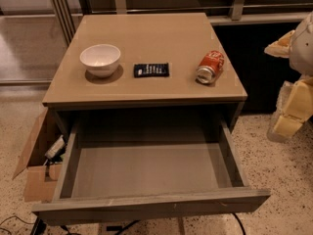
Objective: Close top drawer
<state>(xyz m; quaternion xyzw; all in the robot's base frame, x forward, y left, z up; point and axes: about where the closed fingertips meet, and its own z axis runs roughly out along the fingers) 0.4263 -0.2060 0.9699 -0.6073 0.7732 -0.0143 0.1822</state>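
Note:
The top drawer (146,173) stands pulled far out of the cabinet, with its grey inner panels bare and nothing inside. Its plain flat front (151,205) is the part nearest the camera, low in the view. My gripper (289,112) is at the right edge, a white and pale yellow shape beside the cabinet. It hangs well above the drawer's height and apart from it, holding nothing that I can see.
On the cabinet top (151,33) are a white bowl (100,58), a black packet (151,70) and a red soda can (210,66) lying on its side. An open cardboard box (36,165) stands on the floor at the left. Cables lie under the drawer front.

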